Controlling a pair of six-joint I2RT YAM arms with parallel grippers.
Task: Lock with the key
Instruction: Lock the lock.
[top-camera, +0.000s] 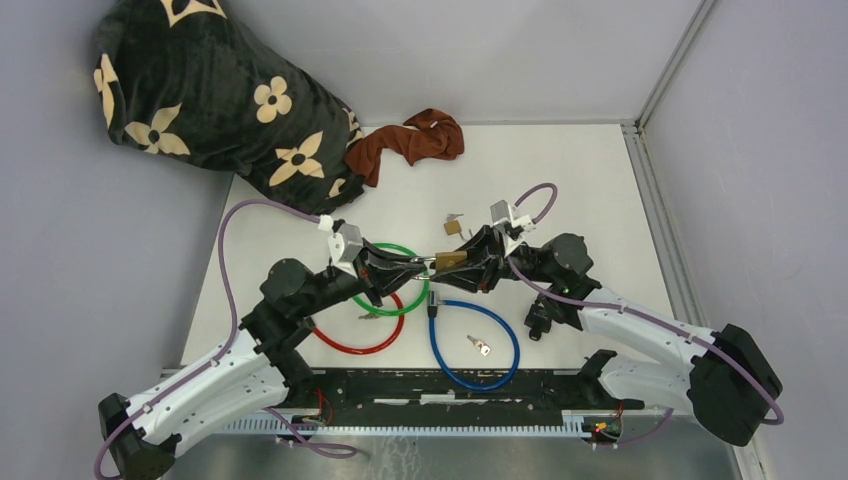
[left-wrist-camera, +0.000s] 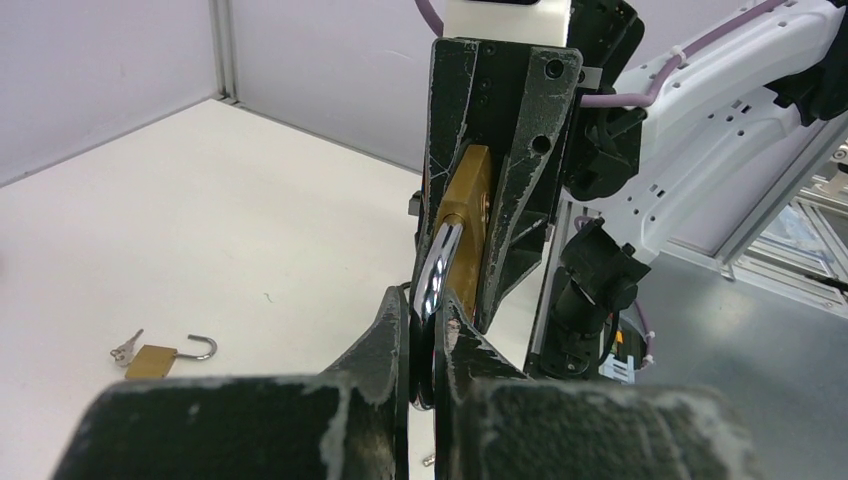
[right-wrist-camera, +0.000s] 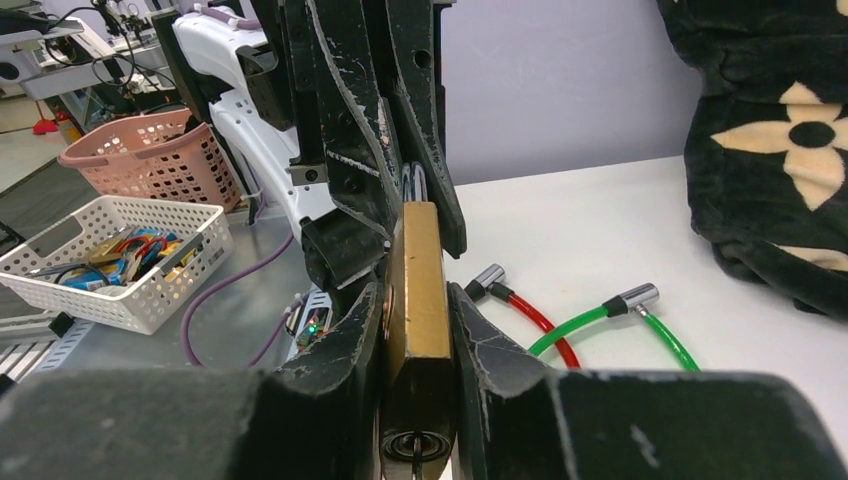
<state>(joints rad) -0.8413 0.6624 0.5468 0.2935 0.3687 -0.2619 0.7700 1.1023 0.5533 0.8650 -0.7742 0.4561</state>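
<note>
A brass padlock (top-camera: 450, 260) hangs above the table's middle, held between both grippers. My right gripper (right-wrist-camera: 418, 330) is shut on its brass body (right-wrist-camera: 418, 270); the keyhole (right-wrist-camera: 415, 445) faces the right wrist camera with no key in it. My left gripper (left-wrist-camera: 425, 340) is shut on the padlock's chrome shackle (left-wrist-camera: 440, 265), tip to tip with the right gripper (top-camera: 468, 262). A loose silver key (top-camera: 478, 345) lies on the table inside the blue cable loop, away from both grippers.
A second brass padlock (top-camera: 454, 226) with an open shackle and keys lies just behind the grippers. Green (top-camera: 400, 249), red (top-camera: 350, 347) and blue (top-camera: 440, 350) cable locks lie under the arms. A flowered blanket (top-camera: 210, 90) and brown cloth (top-camera: 410, 140) sit at the back.
</note>
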